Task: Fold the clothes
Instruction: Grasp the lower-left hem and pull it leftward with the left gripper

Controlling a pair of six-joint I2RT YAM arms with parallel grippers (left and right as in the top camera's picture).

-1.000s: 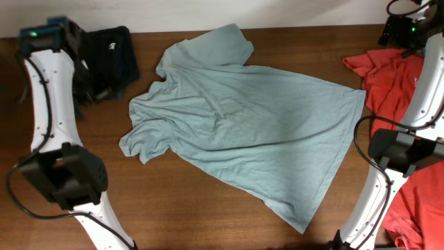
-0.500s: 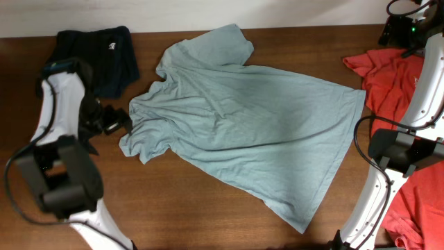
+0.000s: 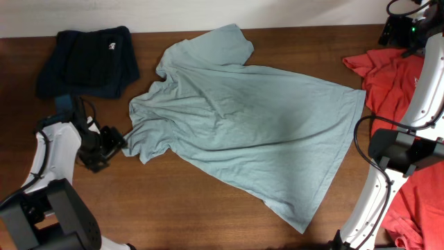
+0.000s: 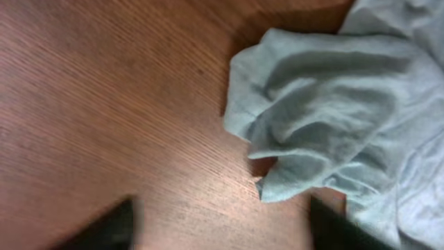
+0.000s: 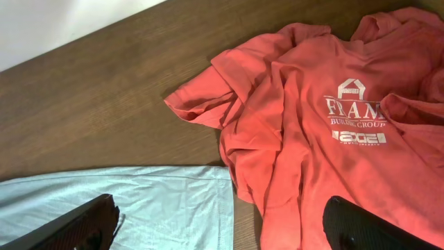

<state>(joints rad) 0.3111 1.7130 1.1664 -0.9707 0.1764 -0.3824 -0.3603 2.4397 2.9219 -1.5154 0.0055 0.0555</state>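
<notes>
Directly ahead of the left tool (image 3: 116, 142), fingers apart, lies the bunched sleeve (image 4: 305, 118) of the pale blue-grey cotton T-shirt (image 3: 243, 118); the right arm (image 3: 424, 90) stands much farther.

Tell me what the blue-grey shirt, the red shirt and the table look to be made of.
Blue-grey shirt: soft matte knit, likely cotton; it lies in limp folds and creases. Red shirt: similar matte knit, crumpled, with a white chest print. Table: brown wood or wood-look laminate, slight sheen; straight grain lines show.

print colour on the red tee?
White lettering on the coral-red T-shirt; clearest in the right wrist view.
</notes>
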